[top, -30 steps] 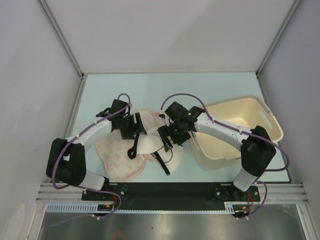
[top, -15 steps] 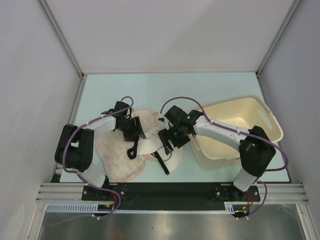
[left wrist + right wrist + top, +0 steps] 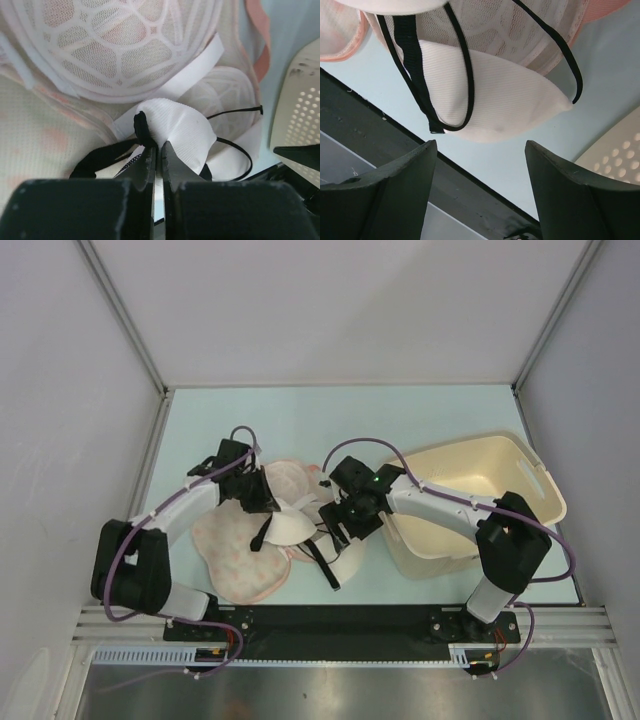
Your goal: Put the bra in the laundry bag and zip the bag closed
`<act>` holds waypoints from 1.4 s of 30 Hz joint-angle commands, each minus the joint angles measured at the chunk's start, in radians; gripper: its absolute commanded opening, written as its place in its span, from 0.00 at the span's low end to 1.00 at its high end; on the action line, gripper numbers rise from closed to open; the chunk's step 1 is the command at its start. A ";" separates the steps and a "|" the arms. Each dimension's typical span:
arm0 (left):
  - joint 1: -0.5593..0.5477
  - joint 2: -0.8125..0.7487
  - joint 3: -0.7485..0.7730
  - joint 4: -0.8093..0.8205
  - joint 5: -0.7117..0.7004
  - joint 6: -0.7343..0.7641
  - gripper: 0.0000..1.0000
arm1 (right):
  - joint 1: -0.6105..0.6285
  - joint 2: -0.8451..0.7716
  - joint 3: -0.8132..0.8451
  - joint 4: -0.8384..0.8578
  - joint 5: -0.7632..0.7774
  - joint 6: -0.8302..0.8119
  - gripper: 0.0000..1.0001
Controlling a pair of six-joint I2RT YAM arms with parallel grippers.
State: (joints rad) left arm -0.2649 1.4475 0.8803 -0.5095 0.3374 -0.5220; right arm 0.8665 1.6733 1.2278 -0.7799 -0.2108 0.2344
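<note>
The bra, cream-white with black straps, lies across the open laundry bag, a peach patterned pouch. My left gripper is shut on a fold of the bra's white fabric beside its black edging, the jaws pinched together over the bag's pale mesh lining. My right gripper hovers open over the table just off the bra's right cup, with nothing between its fingertips. A black strap loops across that cup.
A cream plastic basket stands at the right, close behind my right arm; its perforated wall shows in the right wrist view. The black base rail runs along the near table edge.
My left gripper has closed on the bra's fabric near the left cup and gathered it slightly. The right gripper stayed open and shifted a little towards the bra's right cup.
</note>
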 commanded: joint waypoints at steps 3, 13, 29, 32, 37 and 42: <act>0.004 -0.223 0.034 -0.014 -0.037 0.020 0.00 | 0.008 -0.023 0.073 0.004 -0.001 -0.023 0.79; 0.004 -0.464 -0.024 0.196 0.342 0.134 0.00 | -0.027 -0.050 0.363 -0.004 -0.268 -0.133 0.95; 0.003 -0.618 -0.043 0.361 0.618 0.123 0.00 | -0.123 -0.119 0.391 0.114 -0.604 0.023 0.93; 0.003 -0.633 -0.046 0.377 0.632 0.106 0.00 | -0.107 -0.104 0.384 0.154 -0.622 0.066 0.79; 0.003 -0.679 -0.041 0.423 0.647 0.051 0.00 | -0.070 -0.080 0.409 0.133 -0.622 0.095 0.41; 0.003 -0.717 0.003 0.440 0.580 -0.007 0.63 | -0.067 -0.151 0.380 0.142 -0.561 0.135 0.00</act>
State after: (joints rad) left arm -0.2649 0.7723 0.8322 -0.1421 0.9371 -0.4686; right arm 0.7967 1.5917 1.6119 -0.6601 -0.8089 0.3279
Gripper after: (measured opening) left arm 0.335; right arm 0.045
